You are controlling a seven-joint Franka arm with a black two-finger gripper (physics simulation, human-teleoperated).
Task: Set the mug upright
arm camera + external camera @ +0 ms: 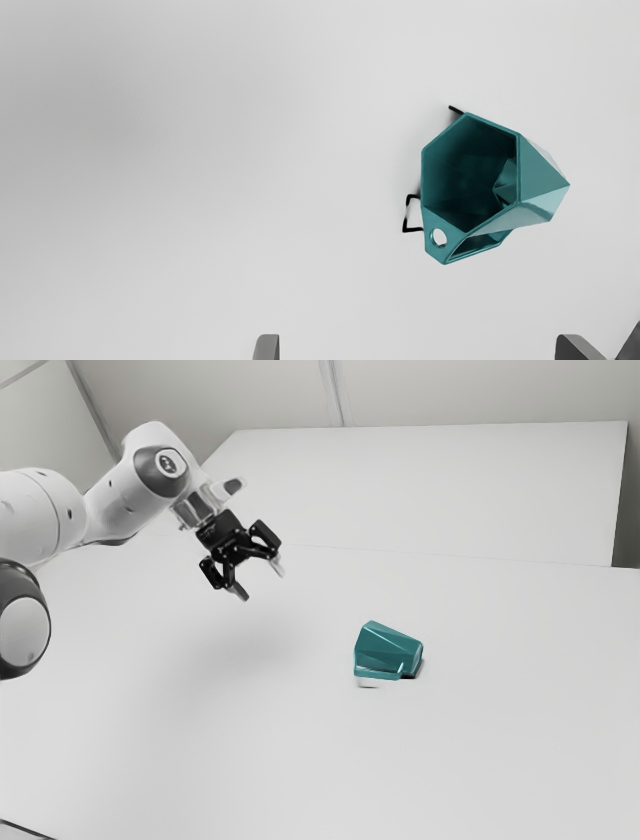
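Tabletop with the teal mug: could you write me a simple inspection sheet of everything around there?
Surface: pale, plain table
Job's things: teal mug on its side, mouth open, handle low on one side; not upright
Clutter: nothing certain; thin black marks beside the mug, perhaps shadow
End effector: open, raised, holding nothing
Cables: none certain; dark line at the exterior view's lower left, nature unclear
Surroundings: pale walls

free room around mug [386, 647], handle [435, 253] jutting out
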